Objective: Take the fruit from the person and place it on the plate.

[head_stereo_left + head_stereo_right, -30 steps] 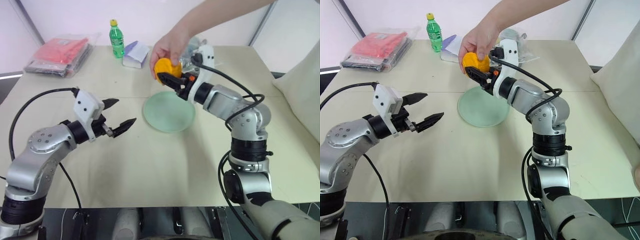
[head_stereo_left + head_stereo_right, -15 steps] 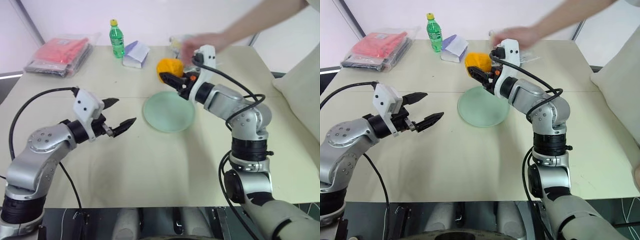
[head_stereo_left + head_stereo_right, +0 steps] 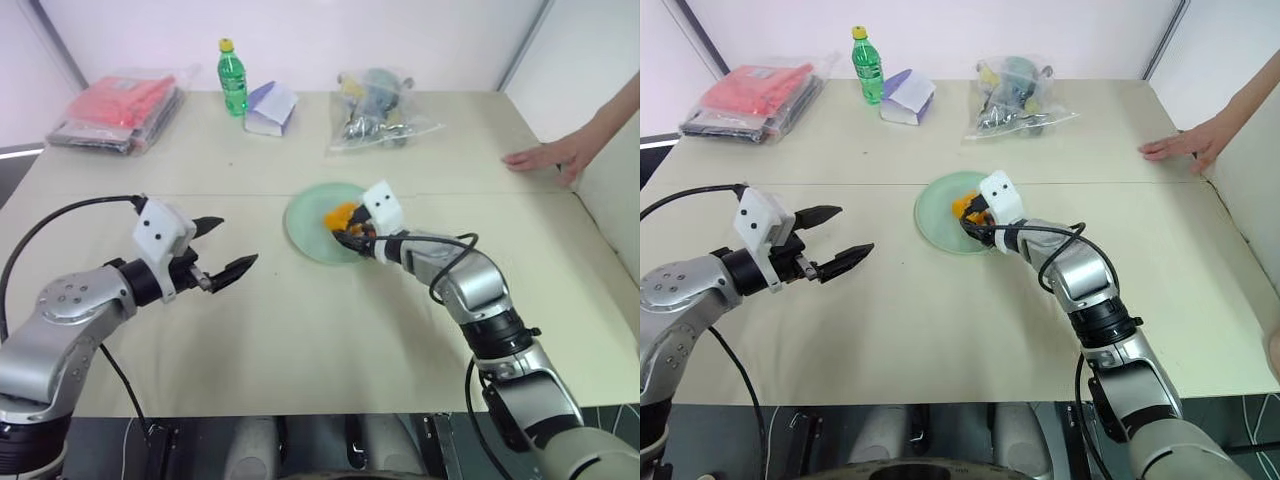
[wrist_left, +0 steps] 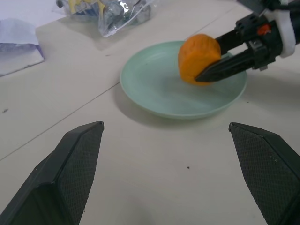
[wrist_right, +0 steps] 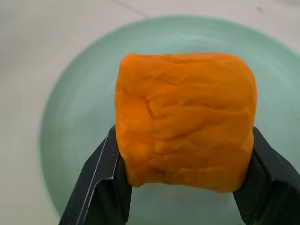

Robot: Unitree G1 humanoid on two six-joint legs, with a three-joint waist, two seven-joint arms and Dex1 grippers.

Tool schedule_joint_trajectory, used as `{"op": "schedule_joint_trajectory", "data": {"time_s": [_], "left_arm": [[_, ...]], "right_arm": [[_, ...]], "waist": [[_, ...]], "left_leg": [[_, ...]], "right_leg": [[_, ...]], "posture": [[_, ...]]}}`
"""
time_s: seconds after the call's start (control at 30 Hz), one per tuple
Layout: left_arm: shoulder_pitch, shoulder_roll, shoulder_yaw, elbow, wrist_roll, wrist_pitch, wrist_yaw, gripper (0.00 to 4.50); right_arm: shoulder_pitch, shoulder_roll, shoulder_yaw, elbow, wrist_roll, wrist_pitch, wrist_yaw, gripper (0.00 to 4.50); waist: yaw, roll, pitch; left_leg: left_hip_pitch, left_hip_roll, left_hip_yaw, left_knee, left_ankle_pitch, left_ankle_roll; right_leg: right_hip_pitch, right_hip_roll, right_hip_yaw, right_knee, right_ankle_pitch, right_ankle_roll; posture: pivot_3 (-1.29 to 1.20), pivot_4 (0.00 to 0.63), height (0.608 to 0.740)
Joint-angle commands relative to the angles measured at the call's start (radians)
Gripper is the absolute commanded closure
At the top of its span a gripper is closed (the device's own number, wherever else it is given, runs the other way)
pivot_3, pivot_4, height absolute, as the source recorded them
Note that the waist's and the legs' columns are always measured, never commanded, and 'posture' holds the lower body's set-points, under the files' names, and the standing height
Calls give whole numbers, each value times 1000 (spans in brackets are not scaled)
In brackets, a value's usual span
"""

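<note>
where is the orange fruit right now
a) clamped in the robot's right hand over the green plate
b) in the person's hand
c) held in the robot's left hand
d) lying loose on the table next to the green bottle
a: the right hand is shut on the orange fruit above the mint-green plate, while the person's hand rests on the table edge and the left hand is open with nothing in it.

Odds and ends along the far edge of the desk (image 3: 300, 330).
A green bottle (image 3: 233, 78) stands upright just beside a pale folded packet (image 3: 270, 108); a red bundle in clear wrap (image 3: 118, 108) lies at the left, a clear bag of small items (image 3: 378, 108) further right.
</note>
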Motion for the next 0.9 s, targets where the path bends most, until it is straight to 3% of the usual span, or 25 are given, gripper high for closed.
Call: {"op": "schedule_joint_trajectory", "data": {"time_s": [0.03, 0.13, 0.4, 0.63, 0.9], "left_arm": [[13, 6, 39, -43, -14, 4, 10, 0], [18, 5, 40, -50, -17, 8, 12, 0], [10, 8, 35, -56, -31, 16, 12, 0], [-9, 6, 19, -45, -37, 12, -7, 0], [-29, -1, 3, -27, -47, 6, -31, 0]], "right_arm": [[9, 0, 0, -9, -37, -46, 34, 1390], [15, 0, -9, -23, -46, -42, 62, 18], [-5, -109, -110, -155, 1, 20, 187, 18], [40, -469, -328, -330, 140, 78, 448, 18], [187, -599, -452, -414, 220, 70, 552, 18]], "waist": [[1, 0, 0], [1, 0, 0], [6, 0, 0], [9, 1, 1], [1, 1, 1]], "left_leg": [[0, 0, 0, 0, 0, 0], [0, 0, 0, 0, 0, 0], [0, 0, 0, 0, 0, 0], [0, -1, 0, 0, 0, 0], [1, 0, 0, 0, 0, 1]], "right_leg": [[0, 0, 0, 0, 0, 0], [0, 0, 0, 0, 0, 0], [0, 0, 0, 0, 0, 0], [1, -1, 0, -2, 0, 0], [1, 1, 0, -1, 0, 0]], "posture": [[0, 150, 731], [0, 150, 731], [0, 150, 731], [0, 150, 731], [0, 150, 731]]}}
